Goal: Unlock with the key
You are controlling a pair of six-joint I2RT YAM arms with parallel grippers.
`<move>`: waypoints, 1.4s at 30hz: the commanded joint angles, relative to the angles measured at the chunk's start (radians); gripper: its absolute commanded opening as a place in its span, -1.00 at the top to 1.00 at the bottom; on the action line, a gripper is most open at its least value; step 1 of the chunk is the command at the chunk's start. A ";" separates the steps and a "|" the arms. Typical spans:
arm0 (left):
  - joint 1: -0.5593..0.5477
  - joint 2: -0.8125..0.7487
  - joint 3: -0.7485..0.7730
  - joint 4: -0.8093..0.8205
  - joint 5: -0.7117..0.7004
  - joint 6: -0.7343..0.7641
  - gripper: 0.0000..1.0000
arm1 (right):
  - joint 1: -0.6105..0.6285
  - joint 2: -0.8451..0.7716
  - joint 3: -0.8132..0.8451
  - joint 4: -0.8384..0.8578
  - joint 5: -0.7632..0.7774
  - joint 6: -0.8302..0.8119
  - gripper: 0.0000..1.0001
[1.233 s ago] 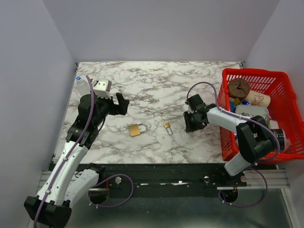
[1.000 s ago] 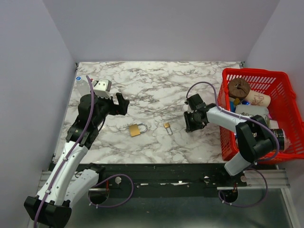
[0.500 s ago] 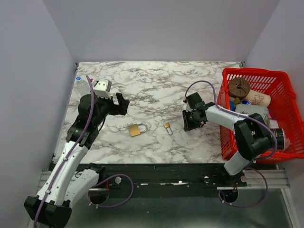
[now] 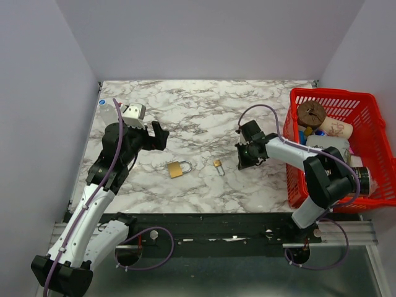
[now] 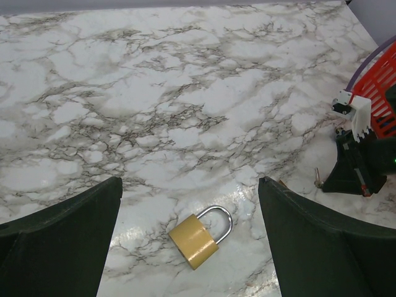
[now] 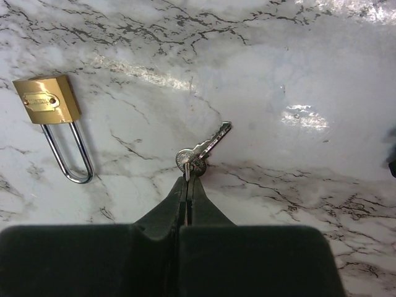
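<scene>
The brass padlock (image 4: 177,169) lies flat on the marble table (image 4: 204,111), shackle closed; it also shows in the left wrist view (image 5: 198,236). The small key (image 4: 218,164) on its ring lies right of the padlock. My right gripper (image 4: 240,161) is shut, its tips (image 6: 189,179) pointing at the key's head (image 6: 190,161). From above, bare marble separates gripper and a smaller padlock. My left gripper (image 4: 159,137) hangs open up and to the left of the padlock, which sits low between the fingers (image 5: 74,229).
A red basket (image 4: 331,93) holding several items stands at the table's right edge, close behind the right arm. In the left wrist view the right gripper (image 5: 356,170) and the key (image 5: 317,178) sit at the far right.
My right gripper has closed from half open to shut and crept slightly left toward the key. Key, padlock and left arm have stayed put.
</scene>
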 commanded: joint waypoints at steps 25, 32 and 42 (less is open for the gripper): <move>-0.069 0.022 -0.141 0.488 0.769 -0.095 -0.98 | 0.148 -0.399 0.282 0.053 -0.522 0.081 0.99; -0.095 0.141 -0.182 0.828 0.826 -0.312 -0.98 | 0.161 -0.462 0.286 0.148 -0.604 0.126 0.99; -0.185 0.186 -0.204 0.956 0.764 -0.311 -0.98 | 0.161 -0.516 0.249 0.231 -0.572 0.187 0.99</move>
